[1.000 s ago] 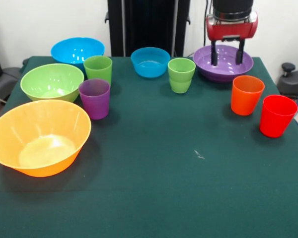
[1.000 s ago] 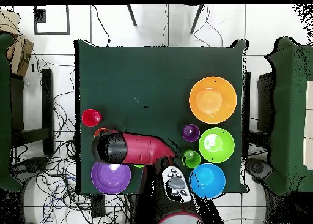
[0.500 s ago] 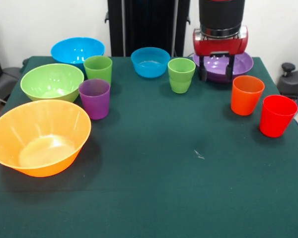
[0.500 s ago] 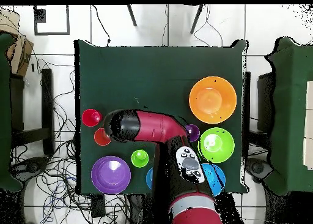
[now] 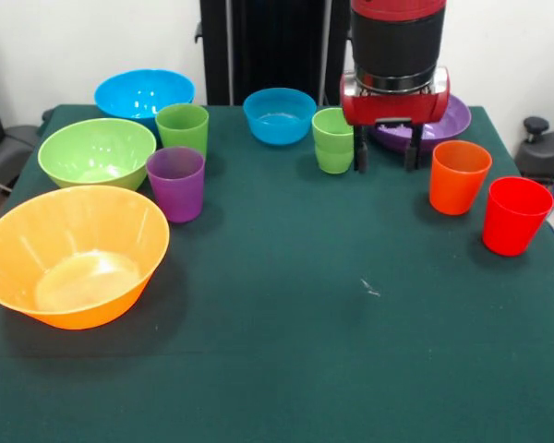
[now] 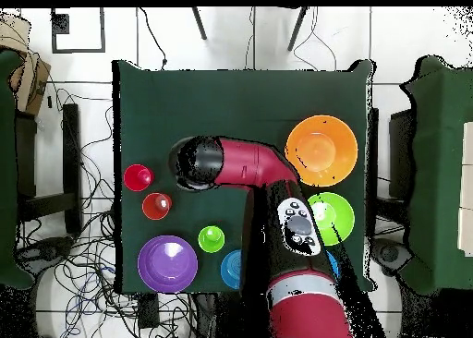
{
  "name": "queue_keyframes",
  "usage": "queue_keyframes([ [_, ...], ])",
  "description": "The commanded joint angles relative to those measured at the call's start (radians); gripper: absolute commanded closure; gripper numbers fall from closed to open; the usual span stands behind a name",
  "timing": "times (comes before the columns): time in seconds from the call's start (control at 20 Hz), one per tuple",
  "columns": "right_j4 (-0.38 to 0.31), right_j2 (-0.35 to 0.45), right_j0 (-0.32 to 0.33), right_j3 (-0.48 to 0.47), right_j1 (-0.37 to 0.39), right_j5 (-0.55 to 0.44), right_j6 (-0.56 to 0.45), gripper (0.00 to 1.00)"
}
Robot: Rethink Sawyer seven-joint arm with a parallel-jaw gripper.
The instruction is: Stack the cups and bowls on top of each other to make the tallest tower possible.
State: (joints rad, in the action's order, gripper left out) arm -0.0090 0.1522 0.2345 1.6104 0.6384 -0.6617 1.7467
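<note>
All pieces stand apart on the green cloth and no tower shows. My gripper (image 5: pixel 385 162) is open and empty. It hangs between a lime green cup (image 5: pixel 334 140) and the orange cup (image 5: pixel 459 175), in front of the purple bowl (image 5: pixel 443 120). The red cup (image 5: pixel 516 215) stands at the right. The purple cup (image 5: pixel 175 183), the second green cup (image 5: pixel 182 129), green bowl (image 5: pixel 96 152) and orange bowl (image 5: pixel 72 254) are at the left. Two blue bowls (image 5: pixel 279 115) (image 5: pixel 143 92) stand at the back. Overhead, the gripper (image 6: pixel 194 162) is seen from above, with its fingers hidden.
In the overhead view my arm (image 6: pixel 277 214) covers the purple cup, one green cup and parts of the green bowl (image 6: pixel 334 219) and blue bowls. Chairs stand beside the table and cables lie on the floor around it.
My gripper has left its place over the purple bowl and moved out over the table, toward the green cup and the table's middle. No cup or bowl has moved.
</note>
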Motion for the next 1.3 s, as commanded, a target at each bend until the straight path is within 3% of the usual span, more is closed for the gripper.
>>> queue_keyframes([
  [0.05,-0.096,0.094,0.014,-0.232,-0.075,-0.156,-0.143,0.00],
  [0.65,-0.119,0.116,0.007,-0.441,-0.169,-0.272,-0.189,0.00],
  [1.3,-0.108,0.114,0.014,-0.423,-0.163,-0.259,-0.188,0.00],
])
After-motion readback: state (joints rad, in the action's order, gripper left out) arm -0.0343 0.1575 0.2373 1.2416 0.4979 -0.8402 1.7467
